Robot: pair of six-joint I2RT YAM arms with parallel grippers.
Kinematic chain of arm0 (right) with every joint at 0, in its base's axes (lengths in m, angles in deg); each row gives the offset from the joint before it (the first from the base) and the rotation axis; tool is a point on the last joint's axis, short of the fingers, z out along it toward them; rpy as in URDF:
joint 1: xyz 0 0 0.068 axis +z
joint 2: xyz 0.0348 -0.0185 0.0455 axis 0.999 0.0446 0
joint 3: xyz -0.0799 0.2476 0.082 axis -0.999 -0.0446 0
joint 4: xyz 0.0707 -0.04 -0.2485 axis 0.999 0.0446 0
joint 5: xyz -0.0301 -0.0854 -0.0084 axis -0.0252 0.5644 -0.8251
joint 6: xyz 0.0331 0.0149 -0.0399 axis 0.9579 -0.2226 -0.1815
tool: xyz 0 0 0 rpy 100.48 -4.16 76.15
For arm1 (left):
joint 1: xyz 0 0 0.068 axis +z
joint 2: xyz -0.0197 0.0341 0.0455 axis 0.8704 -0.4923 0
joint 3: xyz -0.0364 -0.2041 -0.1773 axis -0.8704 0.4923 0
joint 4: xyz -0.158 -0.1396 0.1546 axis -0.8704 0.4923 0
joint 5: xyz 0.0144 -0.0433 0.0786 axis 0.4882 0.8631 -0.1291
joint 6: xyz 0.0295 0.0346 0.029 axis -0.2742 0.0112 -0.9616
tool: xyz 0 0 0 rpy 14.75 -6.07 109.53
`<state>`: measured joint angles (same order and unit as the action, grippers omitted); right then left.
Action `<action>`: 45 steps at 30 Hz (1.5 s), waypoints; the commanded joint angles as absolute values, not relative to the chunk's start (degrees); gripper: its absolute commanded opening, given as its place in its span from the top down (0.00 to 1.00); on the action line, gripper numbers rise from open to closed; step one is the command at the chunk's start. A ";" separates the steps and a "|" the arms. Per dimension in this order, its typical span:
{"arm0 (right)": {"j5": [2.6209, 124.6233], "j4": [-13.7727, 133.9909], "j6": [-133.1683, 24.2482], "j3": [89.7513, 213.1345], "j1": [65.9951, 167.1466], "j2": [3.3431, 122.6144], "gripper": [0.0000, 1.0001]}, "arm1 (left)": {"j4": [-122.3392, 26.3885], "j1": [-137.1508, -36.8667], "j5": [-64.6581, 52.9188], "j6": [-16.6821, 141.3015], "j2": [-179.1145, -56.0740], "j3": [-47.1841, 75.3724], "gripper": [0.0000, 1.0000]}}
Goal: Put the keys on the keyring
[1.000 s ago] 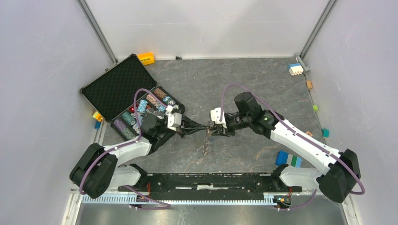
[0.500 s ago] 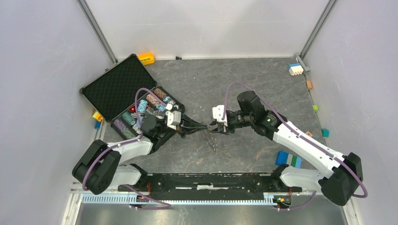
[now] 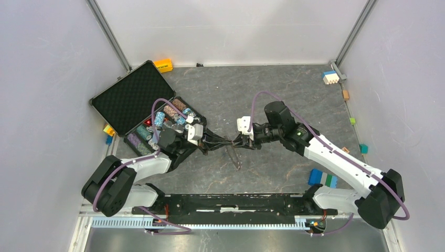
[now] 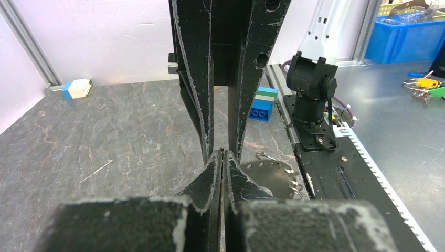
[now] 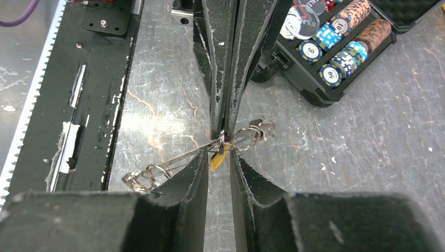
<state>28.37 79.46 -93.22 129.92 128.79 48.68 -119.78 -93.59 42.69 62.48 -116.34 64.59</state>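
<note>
My two grippers meet tip to tip over the middle of the table. The left gripper [image 3: 226,141] is shut, and its tips [image 5: 222,126] pinch the small silver keyring [image 5: 222,140]. A thin metal strand with wire loops [image 5: 144,177] hangs from the ring, seen dangling as a strand [image 3: 234,157] in the top view. The right gripper [image 5: 219,155] faces it, jaws narrowly apart round a yellow key [image 5: 217,160] that hangs at the ring. The key's head spans the gap between the right fingertips. In the left wrist view a perforated metal plate [image 4: 267,176] lies below the left gripper [image 4: 223,153].
An open black case [image 3: 130,97] holding poker chips [image 5: 336,50] stands just behind the left arm. Toy blocks lie around the edges: a blue and green one [image 3: 322,178], an orange one [image 3: 163,65], a blue and white one [image 3: 330,77]. The black base rail [image 3: 231,202] runs along the near edge.
The hanging strand has swung a little to the right and now reaches less far down. Both gripper tips have stayed together, shifting only slightly.
</note>
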 commanded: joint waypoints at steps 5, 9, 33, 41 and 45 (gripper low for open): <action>25.47 76.58 -91.39 130.99 128.55 49.82 0.74 | -123.33 -93.30 41.24 63.32 -116.23 64.38 0.98; 25.84 76.13 -90.98 131.33 128.58 50.18 0.78 | -123.21 -93.30 41.50 63.39 -116.34 64.29 0.98; 31.77 89.59 -96.19 138.03 128.64 51.15 1.00 | -121.89 -93.29 41.68 60.50 -117.30 64.35 0.98; 34.34 93.26 -96.78 140.83 129.06 52.67 1.00 | -120.65 -93.29 42.72 57.76 -117.49 64.31 0.94; 36.76 95.74 -97.05 142.49 130.10 53.93 1.00 | -117.33 -93.30 42.83 54.83 -116.95 63.13 0.83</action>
